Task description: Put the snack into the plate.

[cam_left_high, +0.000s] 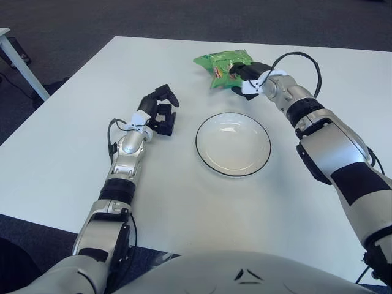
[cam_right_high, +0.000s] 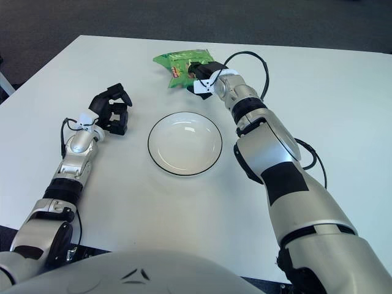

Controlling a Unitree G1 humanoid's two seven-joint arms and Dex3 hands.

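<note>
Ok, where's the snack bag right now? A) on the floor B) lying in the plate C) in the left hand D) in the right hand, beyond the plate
D: the right hand grips the green snack bag past the far rim of the plate, which holds nothing.

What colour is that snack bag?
Green with a bit of red print; the snack bag shows best in the left eye view.

Glossy plate point(cam_left_high: 233, 144), seemingly crinkly-plastic snack point(cam_left_high: 220, 65)
</note>
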